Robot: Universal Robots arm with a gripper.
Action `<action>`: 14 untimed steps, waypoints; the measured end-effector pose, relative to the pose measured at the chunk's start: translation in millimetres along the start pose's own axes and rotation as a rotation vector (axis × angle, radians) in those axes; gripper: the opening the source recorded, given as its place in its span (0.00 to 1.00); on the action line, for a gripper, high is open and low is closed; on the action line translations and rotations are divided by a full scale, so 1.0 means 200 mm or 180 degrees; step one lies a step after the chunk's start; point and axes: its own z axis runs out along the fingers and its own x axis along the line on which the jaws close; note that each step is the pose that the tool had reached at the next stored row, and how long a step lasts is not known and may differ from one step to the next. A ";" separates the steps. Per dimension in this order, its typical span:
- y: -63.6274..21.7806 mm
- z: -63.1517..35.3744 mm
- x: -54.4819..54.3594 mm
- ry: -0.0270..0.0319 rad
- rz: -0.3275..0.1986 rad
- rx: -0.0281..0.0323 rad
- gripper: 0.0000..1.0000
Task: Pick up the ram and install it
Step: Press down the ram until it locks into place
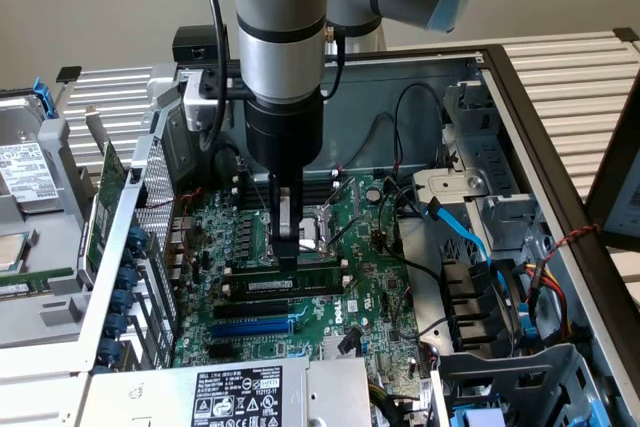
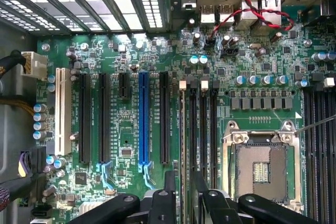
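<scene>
Standing on its long edge, the long thin green ram stick (image 1: 310, 282) with black chips and a white label sat in its slot with the black two-fingered claw (image 1: 288, 257) open at its middle, just far of a long black slot (image 1: 255, 305) and a blue slot (image 1: 250, 328) on the green motherboard (image 1: 370, 287).

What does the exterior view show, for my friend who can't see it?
A robot arm reaches down into an open computer case, its gripper at the top edge of a thin green ram stick standing on the motherboard. A blue slot lies nearby.
</scene>
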 end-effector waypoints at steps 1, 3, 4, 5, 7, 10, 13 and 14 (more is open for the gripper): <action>0.002 0.000 0.00 0.0000 0.0001 0.0000 0.25; 0.003 0.000 0.00 0.0001 0.0001 0.0000 0.12; 0.004 0.000 0.00 0.0001 0.0001 0.0000 0.11; 0.005 0.000 0.00 0.0002 0.0002 0.0000 0.11; 0.006 0.000 0.00 0.0003 0.0002 0.0000 0.11; 0.007 0.000 -0.02 0.0006 0.0002 0.0000 0.11; 0.007 0.001 -0.02 0.0027 0.0003 0.0002 0.11; 0.007 0.001 -0.02 0.0040 0.0004 0.0002 0.11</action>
